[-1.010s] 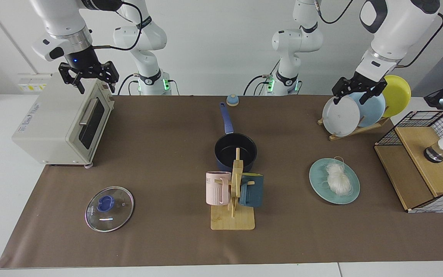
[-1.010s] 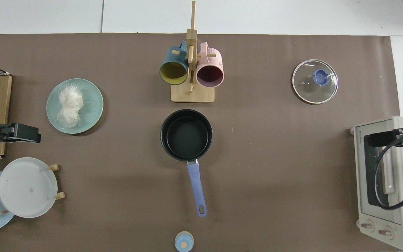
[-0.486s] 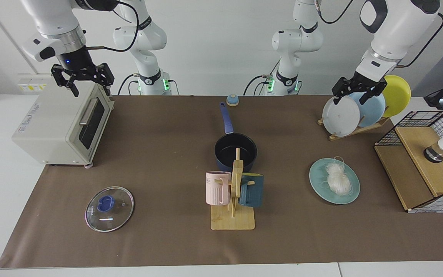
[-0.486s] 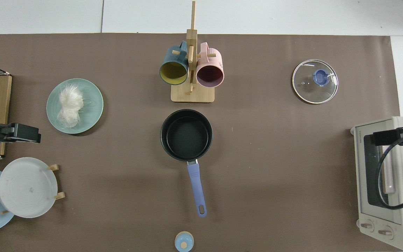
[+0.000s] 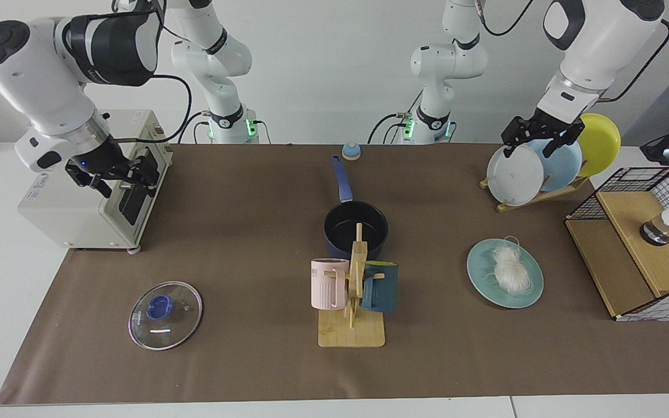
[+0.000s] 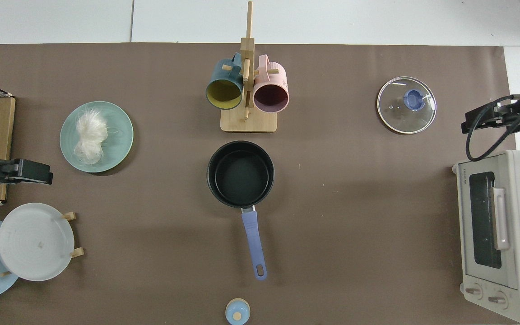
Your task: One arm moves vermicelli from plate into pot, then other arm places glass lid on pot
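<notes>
Facing view | right gripper [image 5: 115, 179] – jaws apart, at toaster oven [image 5: 87, 191] | left gripper [image 5: 535, 139] – apart, waiting | vermicelli [image 5: 510, 271] on plate [image 5: 479, 277], 3 o'clock of pot [image 5: 355, 229]

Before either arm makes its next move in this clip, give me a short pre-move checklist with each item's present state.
1. Vermicelli lies on the plate, not in the pot: ok.
2. Pot is open and holds nothing: ok.
3. Glass lid lies flat on the mat, knob up, untouched: ok.
4. Left pincer is open and holds nothing, up by the plate rack, not over the vermicelli: ok for a start.
5. Right pincer is open and holds nothing, in front of the toaster oven, away from the lid: ok.
6. Mug stand is close in front of the pot; whether it hinders an approach: cannot tell.
</notes>
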You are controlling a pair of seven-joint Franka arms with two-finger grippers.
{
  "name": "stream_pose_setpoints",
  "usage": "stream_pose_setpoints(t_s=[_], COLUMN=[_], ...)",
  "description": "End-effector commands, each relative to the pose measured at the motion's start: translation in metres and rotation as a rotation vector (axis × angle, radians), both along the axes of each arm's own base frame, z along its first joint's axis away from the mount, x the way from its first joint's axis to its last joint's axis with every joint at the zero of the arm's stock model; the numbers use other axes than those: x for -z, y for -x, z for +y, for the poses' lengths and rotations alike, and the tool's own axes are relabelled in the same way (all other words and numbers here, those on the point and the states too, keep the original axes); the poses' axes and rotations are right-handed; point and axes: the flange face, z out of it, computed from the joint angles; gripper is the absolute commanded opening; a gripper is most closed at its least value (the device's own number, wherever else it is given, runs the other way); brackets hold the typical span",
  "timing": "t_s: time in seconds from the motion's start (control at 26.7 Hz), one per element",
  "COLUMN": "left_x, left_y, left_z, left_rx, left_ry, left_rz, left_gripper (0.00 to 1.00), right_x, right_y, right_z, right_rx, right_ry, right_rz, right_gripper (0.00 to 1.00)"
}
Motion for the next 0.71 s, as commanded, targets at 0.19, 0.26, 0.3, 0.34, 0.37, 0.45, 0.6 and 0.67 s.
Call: stream_pose_setpoints(t_s=[0.19, 0.26, 0.3, 0.34, 0.37, 0.45, 0.6, 0.67], left_x=[-0.003, -0.003, -0.003, -0.003, -0.003, -0.003, -0.003, -0.003], left_y=[-0.001, -0.001, -0.001, -0.001, -0.001, -0.001, -0.001, -0.001], left_z=[-0.003, -0.003, -0.003, -0.002, -0.003, -0.003, -0.003, -0.004], left_rx=[-0.004, -0.004, -0.004, -0.006, -0.003, -0.003, -0.006, -0.004], left_ry=[-0.019, -0.019, -0.019, -0.018, -0.019, -0.019, -0.019, -0.016], left_rz=[-0.005, -0.007, -0.007, -0.007, -0.007, -0.007, -0.008, -0.011], left_gripper=[1.00, 1.00, 1.00, 1.00, 1.00, 1.00, 1.00, 1.00], right_x=[0.053, 0.066, 0.073, 0.079, 0.086, 0.096, 0.123, 0.135], right_y=[-0.048, -0.056, -0.059, -0.062, -0.065, -0.072, -0.083, -0.087], right_z=[0.004, 0.002, 0.004, 0.004, 0.004, 0.007, 0.010, 0.009], right_rx=[0.017, 0.018, 0.016, 0.024, 0.032, 0.031, 0.026, 0.025], right_ry=[0.019, 0.026, 0.025, 0.027, 0.025, 0.027, 0.029, 0.035], right_rz=[-0.044, -0.050, -0.052, -0.048, -0.044, -0.043, -0.042, -0.040], right_gripper=[1.00, 1.00, 1.00, 1.00, 1.00, 1.00, 1.00, 1.00])
